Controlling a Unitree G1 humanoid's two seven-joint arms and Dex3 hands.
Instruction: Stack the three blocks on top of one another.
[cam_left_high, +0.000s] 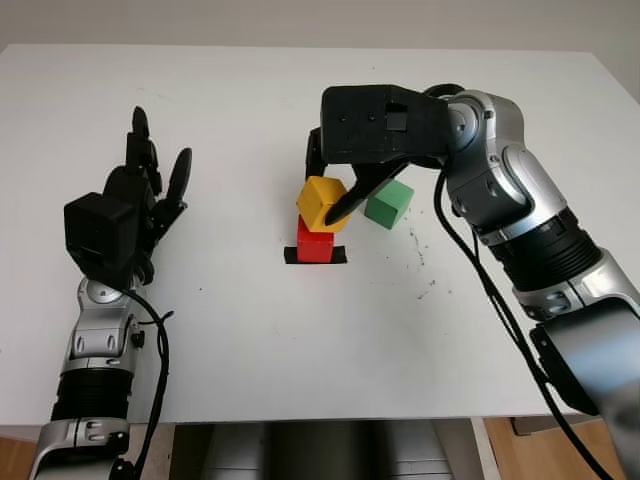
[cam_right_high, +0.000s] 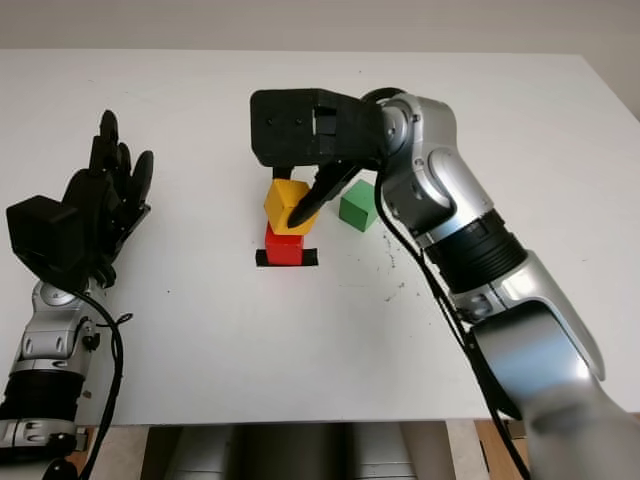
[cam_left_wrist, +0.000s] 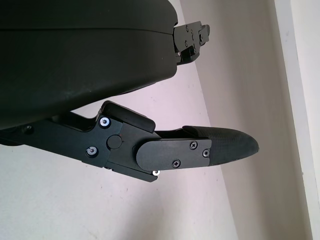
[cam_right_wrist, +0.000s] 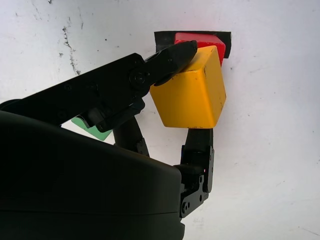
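- The right hand (cam_left_high: 335, 200) pinched the yellow wooden cube (cam_left_high: 320, 202) between its black fingers (cam_right_wrist: 172, 57), one across the upper face and another against the opposite side.
- The yellow cube was tilted, one corner down, directly over the red wooden cube (cam_left_high: 315, 243), which sat on a black square marker (cam_left_high: 316, 256) on the white table (cam_left_high: 300, 340). Whether the two cubes touched could not be told from the head views; the right wrist view showed the yellow cube covering most of the red one.
- The deciding relation: the yellow cube lay just above and a little askew of the red cube, so by my judgement the next move called for levelling it and setting it down squarely.
- The green wooden cube (cam_left_high: 388, 204) stood on the table just beside the right hand, to the right of the red cube and apart from it; the right hand was much the nearer to it.
- The left hand (cam_left_high: 135, 205) was open, well to the left of the blocks, holding nothing.
- No brand, label or readable writing appeared on the blocks, hands or table; faint dark scuffs (cam_left_high: 418, 255) marked the table near the green cube.
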